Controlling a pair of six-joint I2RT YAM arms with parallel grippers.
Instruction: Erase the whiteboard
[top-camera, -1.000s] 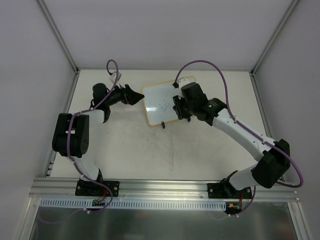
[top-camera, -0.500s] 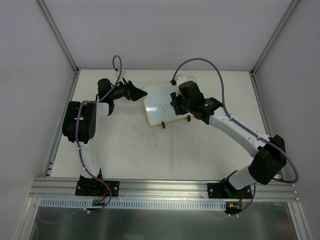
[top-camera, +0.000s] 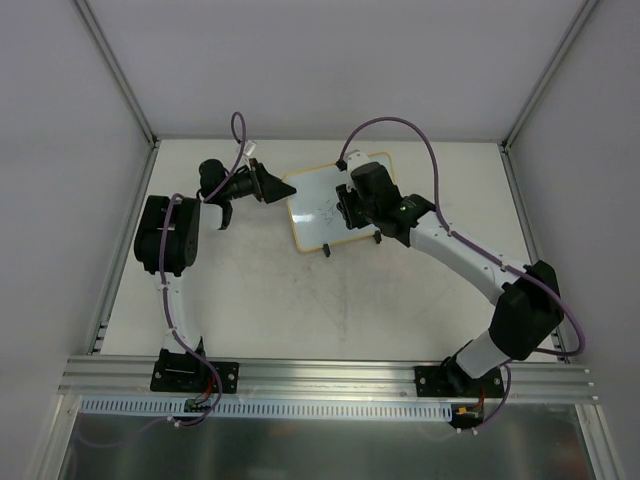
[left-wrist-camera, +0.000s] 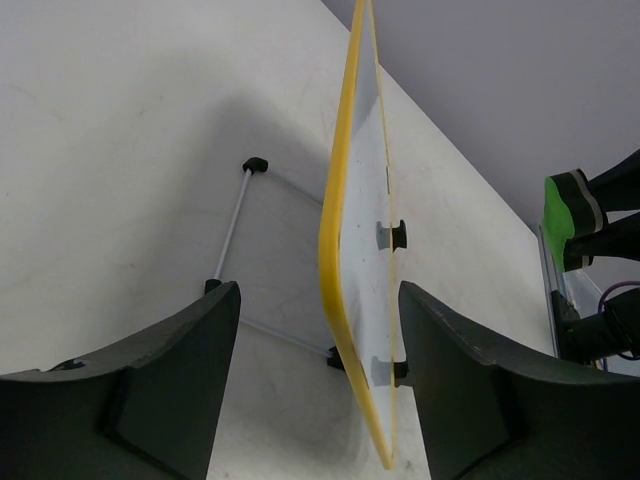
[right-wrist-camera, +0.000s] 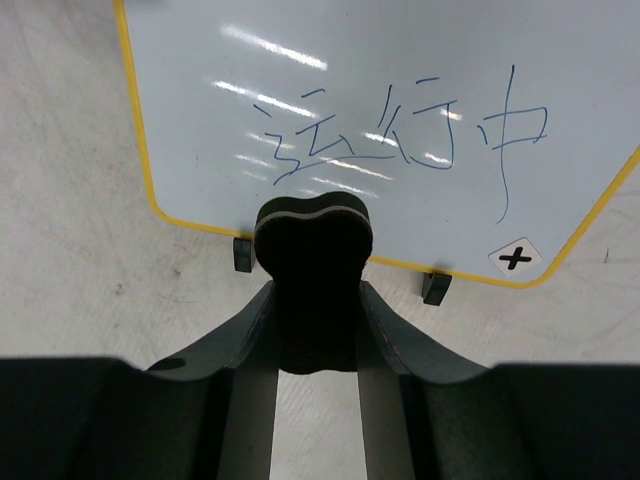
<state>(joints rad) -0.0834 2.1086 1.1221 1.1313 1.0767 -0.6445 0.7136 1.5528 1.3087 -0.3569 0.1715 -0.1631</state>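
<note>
The whiteboard (top-camera: 318, 203) stands tilted on two black clip feet (right-wrist-camera: 243, 253) at the back middle of the table, with blue writing (right-wrist-camera: 400, 130) on its face. My left gripper (top-camera: 276, 188) is at its left corner. It is open, and its fingers (left-wrist-camera: 170, 380) straddle the yellow rim (left-wrist-camera: 335, 230) with a gap on each side. My right gripper (top-camera: 347, 214) is shut on the black eraser (right-wrist-camera: 312, 270). The eraser's tip is in the air in front of the board, just below the writing. A small black corner mark (right-wrist-camera: 515, 258) shows at the lower right.
A thin metal stand rod (left-wrist-camera: 230, 225) props the board from behind. Grey enclosure walls ring the table (top-camera: 330, 300), and an aluminium rail (top-camera: 330, 375) runs along the near edge. Purple cables (top-camera: 400, 125) loop above both arms.
My left arm has edged in at the board's left corner, and its jaws have narrowed around the rim. My right arm, still holding the eraser, has shifted slightly left.
</note>
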